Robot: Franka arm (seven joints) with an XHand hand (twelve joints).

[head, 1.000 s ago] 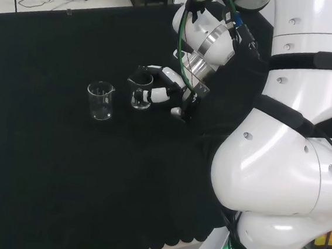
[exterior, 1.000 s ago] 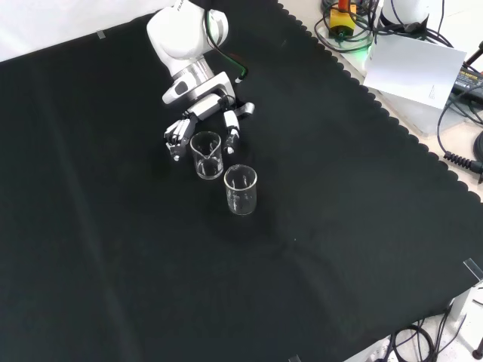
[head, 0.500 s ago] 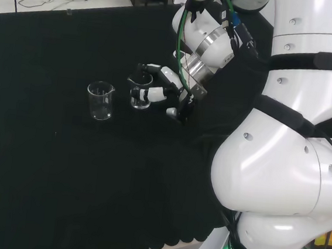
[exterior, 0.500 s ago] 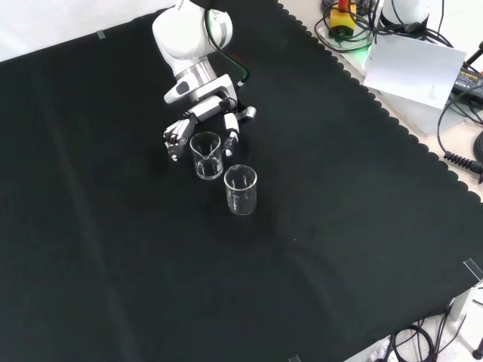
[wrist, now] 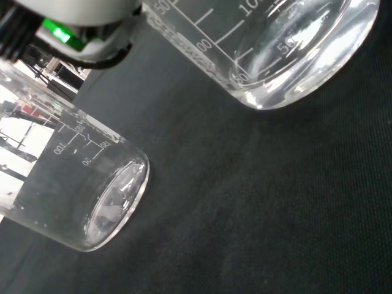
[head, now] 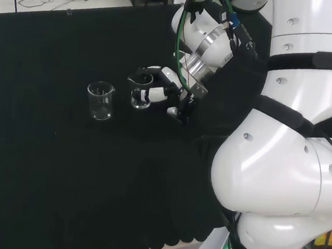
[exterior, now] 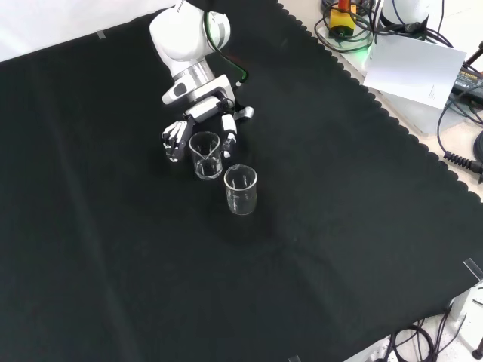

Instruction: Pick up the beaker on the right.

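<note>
On the black worktop [exterior: 339,226] my hand [head: 162,90] sits curled around the right beaker [head: 141,91], base seemingly down; next I lift straight up, clear of the other beaker [head: 100,100].

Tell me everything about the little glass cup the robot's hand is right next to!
It is a small clear glass beaker with a pouring spout on its rim and white measuring marks on its side. It looks empty. It stands upright on the black cloth, with the hand cupped around it: fingers on one side, thumb on the other. Whether they touch the glass, I cannot tell. A second beaker like it stands close by, apart from it.
</note>
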